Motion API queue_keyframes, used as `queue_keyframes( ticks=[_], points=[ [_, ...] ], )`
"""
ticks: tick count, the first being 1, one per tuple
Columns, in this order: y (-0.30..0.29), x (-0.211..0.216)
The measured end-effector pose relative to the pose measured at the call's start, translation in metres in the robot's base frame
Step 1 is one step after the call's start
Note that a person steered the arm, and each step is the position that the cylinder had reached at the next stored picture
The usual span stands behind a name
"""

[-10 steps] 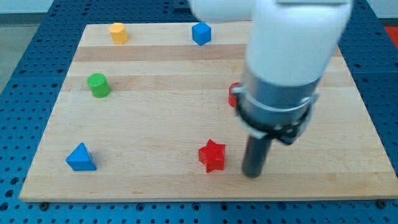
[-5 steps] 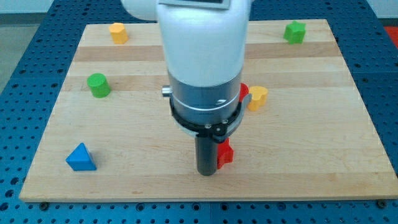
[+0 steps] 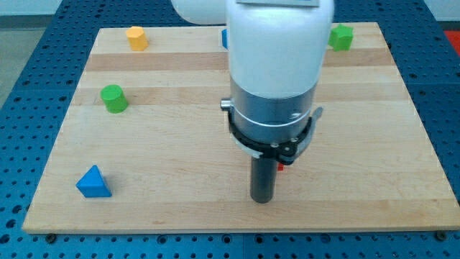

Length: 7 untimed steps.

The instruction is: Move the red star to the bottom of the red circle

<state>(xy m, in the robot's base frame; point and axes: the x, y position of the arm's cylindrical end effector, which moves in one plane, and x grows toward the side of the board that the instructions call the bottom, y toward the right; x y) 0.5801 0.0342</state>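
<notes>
Our pale wooden board, the counter [image 3: 144,165], lies on a blue perforated surface [image 3: 21,86] and fills most of the view. Our white and grey arm [image 3: 277,79] stands over the middle and hides much behind it. We carry no gripper, only a dark rod, and my tip [image 3: 261,200] rests near the view's bottom edge of the counter. The red star [image 3: 282,165] shows only as a small red sliver just right of the rod, touching it or nearly so; the red circle is hidden. The blue triangular block [image 3: 93,182] sits at lower left, the green cylinder [image 3: 113,98] above it, the yellow block [image 3: 136,37] at top left, a green block [image 3: 341,37] at top right, and a blue block [image 3: 224,37] peeks out beside the arm.
</notes>
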Motion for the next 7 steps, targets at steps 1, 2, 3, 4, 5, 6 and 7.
queue_keyframes(
  ticks=[1,2,3,4,5,6,7],
  points=[
    [0.016,-0.025],
    [0.016,-0.041],
    [0.007,-0.049],
    [-0.009,-0.049],
    [-0.027,-0.049],
    [-0.028,-0.058],
    [-0.023,-0.064]
  ],
)
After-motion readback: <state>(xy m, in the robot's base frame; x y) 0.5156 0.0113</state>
